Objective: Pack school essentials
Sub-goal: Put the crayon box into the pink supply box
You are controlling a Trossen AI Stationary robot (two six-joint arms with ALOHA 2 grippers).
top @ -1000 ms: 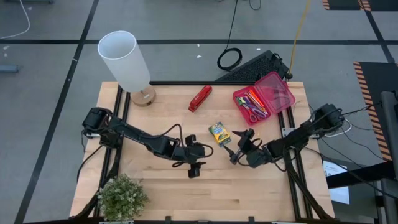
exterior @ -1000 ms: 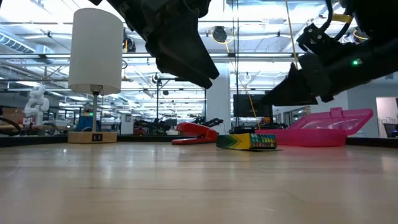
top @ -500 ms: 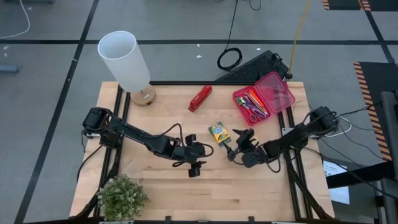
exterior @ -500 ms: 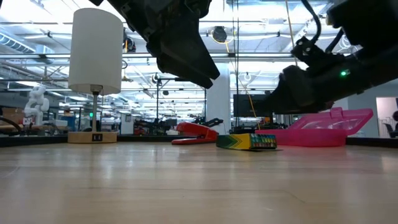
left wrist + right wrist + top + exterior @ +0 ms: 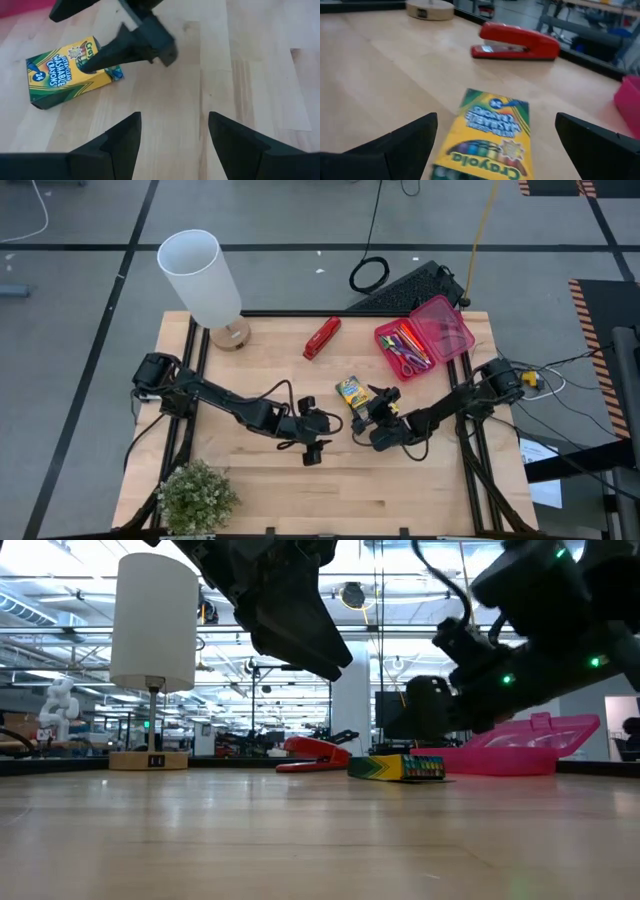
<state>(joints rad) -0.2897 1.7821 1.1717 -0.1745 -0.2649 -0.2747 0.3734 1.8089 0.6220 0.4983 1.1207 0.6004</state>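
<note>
The right gripper point(image 5: 362, 413) hangs low over the wooden table point(image 5: 400, 480) with its fingers spread wide, the Crayola crayon box point(image 5: 487, 134) lying flat between them in the right wrist view. The left wrist view shows one dark fingertip reaching the end of the crayon box point(image 5: 70, 72); whether it touches cannot be told. The box rests near the table's middle, just beside the right gripper and well short of the pink plastic box point(image 5: 424, 338), which sits open at the far right corner with scissors and pens inside. A red stapler point(image 5: 322, 337) lies beyond the crayons. The left gripper point(image 5: 318, 438) waits nearby, its fingers parted and empty.
</note>
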